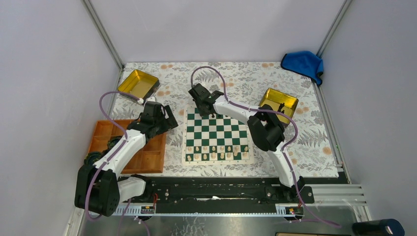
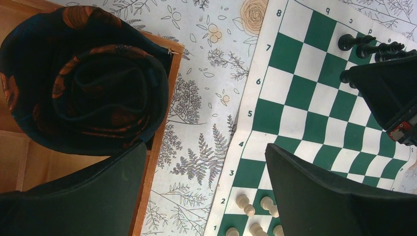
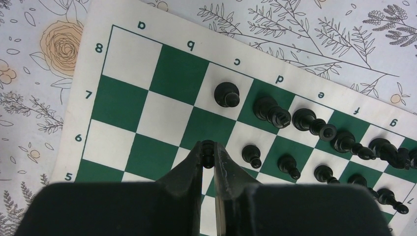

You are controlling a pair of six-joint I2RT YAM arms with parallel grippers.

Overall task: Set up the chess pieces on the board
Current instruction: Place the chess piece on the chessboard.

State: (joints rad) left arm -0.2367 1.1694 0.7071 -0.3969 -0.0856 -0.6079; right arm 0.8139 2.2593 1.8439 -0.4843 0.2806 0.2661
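Observation:
The board (image 1: 217,133) lies in the middle of the table, green and white with a cream border. Black chess pieces (image 3: 272,112) stand in two rows at its far edge, from the c file rightwards. My right gripper (image 3: 208,150) is shut on a small black pawn (image 3: 208,146) over the c7 square, left of the pawn row (image 3: 252,155). Whether this pawn touches the board I cannot tell. My left gripper (image 2: 206,191) hangs open and holds nothing, above the cloth beside the board's left edge (image 2: 255,123); in the top view it (image 1: 172,120) sits between tray and board.
Cream pieces (image 1: 216,153) fill the board's two near rows. An orange compartment tray (image 1: 147,158) lies at the left, with a dark rolled pouch (image 2: 83,83) in it. Gold tins (image 1: 137,83) (image 1: 279,101) stand at the back left and right. A blue cloth (image 1: 302,63) lies in the far right corner.

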